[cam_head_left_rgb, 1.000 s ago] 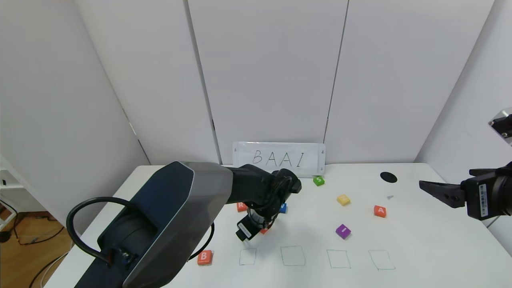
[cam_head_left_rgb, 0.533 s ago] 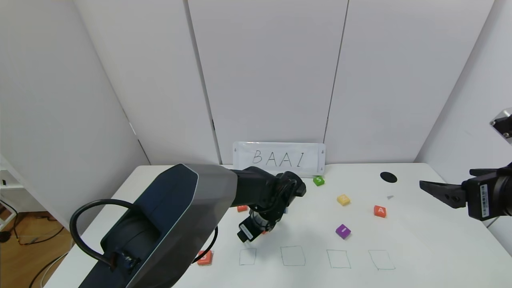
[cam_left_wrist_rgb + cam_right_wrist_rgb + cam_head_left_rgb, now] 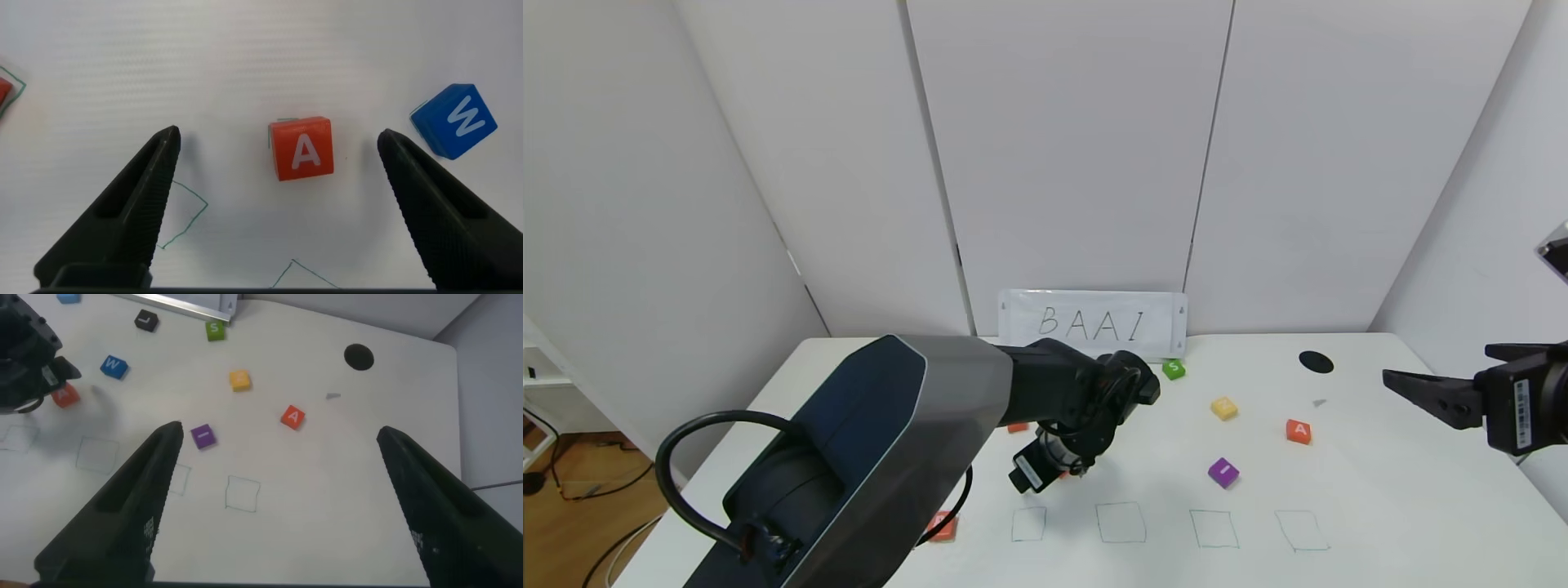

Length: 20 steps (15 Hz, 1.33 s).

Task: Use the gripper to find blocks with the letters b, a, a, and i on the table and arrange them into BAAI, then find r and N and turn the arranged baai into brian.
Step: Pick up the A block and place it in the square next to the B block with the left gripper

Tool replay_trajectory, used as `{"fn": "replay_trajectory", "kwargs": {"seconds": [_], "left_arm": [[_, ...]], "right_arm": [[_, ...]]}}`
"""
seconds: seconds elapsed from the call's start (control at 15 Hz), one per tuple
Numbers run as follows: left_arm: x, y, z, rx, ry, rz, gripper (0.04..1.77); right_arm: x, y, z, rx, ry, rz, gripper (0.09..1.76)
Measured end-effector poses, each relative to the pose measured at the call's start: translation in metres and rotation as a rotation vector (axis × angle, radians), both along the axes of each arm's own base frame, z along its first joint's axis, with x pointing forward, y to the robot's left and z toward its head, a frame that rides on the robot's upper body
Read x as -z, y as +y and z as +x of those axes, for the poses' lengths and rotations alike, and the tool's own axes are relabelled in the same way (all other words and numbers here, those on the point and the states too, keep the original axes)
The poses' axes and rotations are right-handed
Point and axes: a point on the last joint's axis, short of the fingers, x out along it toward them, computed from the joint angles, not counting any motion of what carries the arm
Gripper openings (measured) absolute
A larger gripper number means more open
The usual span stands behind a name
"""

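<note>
Left end effector (image 3: 278,208) hangs over the near A block (image 3: 301,148) with its jaws spread wide and nothing between them; the block sits on the tabletop (image 3: 245,57), centred in the gap but touching neither jaw.

You have three things to watch here:

- **Wrong neighbour.** The blue W cube (image 3: 454,120) lies just beside the far jaw — if you descend off-centre, that jaw is likely to land on it or shove it.
- **Skewed grasp.** The A looks slightly turned against the jaw line; closing on its corners could spin it or squirt it out sideways.
- **Hidden blocks.** In the head view your left arm and its cable cover part of the B (image 3: 942,523) at the near-left edge and part of the R (image 3: 1018,426), so a sweep toward the drawn squares (image 3: 1121,523) may knock either one unseen.

The second A (image 3: 1298,430) and the I (image 3: 1223,472) lie well apart to the right. Right end effector (image 3: 1409,384) is parked above the right edge, open and empty.
</note>
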Motion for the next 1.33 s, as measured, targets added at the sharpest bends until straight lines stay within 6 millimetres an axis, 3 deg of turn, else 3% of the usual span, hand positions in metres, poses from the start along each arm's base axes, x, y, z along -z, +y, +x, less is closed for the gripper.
{"fn": "replay_trajectory", "kwargs": {"seconds": [0.93, 1.33], "left_arm": [[0.001, 0.001, 0.001, 0.014, 0.002, 0.019, 1.72], [0.015, -0.001, 0.002, 0.01, 0.002, 0.06, 1.72]], "right_arm": [[0.001, 0.003, -0.003, -0.018, 0.0, -0.003, 1.71], [0.001, 0.003, -0.004, -0.02, -0.003, -0.002, 1.71]]}}
